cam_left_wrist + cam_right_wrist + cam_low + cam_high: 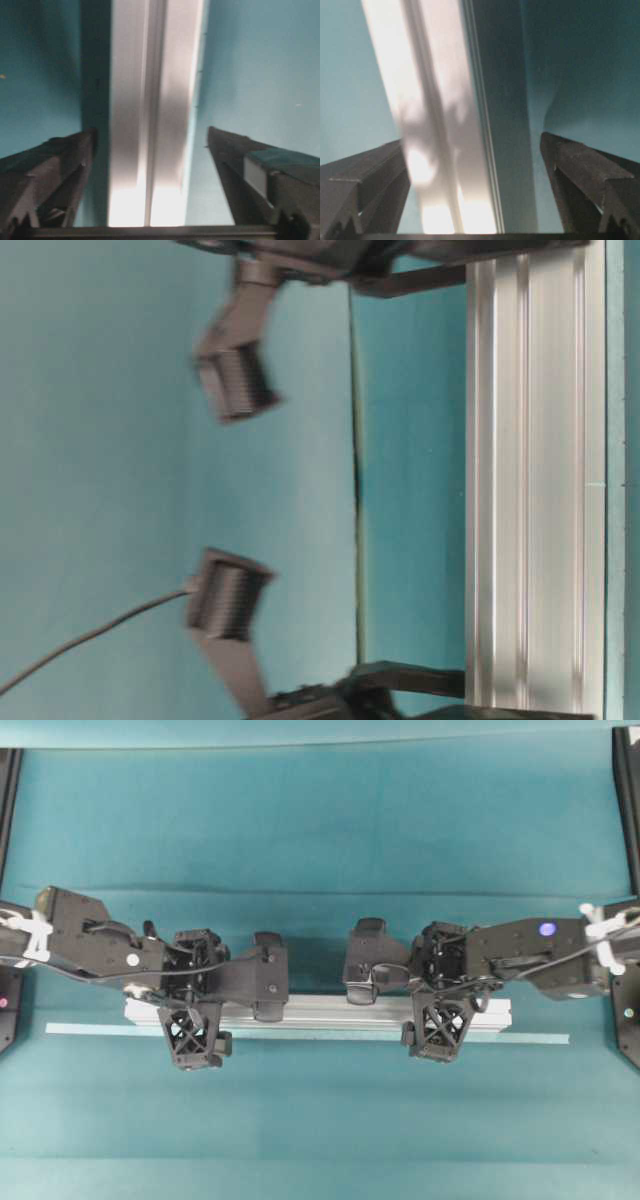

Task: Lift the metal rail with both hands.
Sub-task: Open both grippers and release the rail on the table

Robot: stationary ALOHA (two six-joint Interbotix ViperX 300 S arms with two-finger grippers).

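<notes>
Bimanual lift, approach step. The metal rail [330,1013] lies lengthwise across the middle of the teal table [320,820], just behind a thin pale tape strip [520,1038] that runs parallel to it.

Left: the left gripper [205,1010] straddles the rail near its left end. In the left wrist view both fingers [47,172] stand clear of the rail [150,110], with cloth visible on either side, so the pincer is spread and grips nothing.

Right: the right gripper [440,1005] straddles the rail near its right end. Its fingers [580,170] likewise flank the rail [427,115] without touching; it is spread wide and empty.

Judged stage: both hands are placed, none has grasped. The next move calls for both pincers to close squarely on the rail's sides, then rise together at matched pace to keep the bar level.
</notes>
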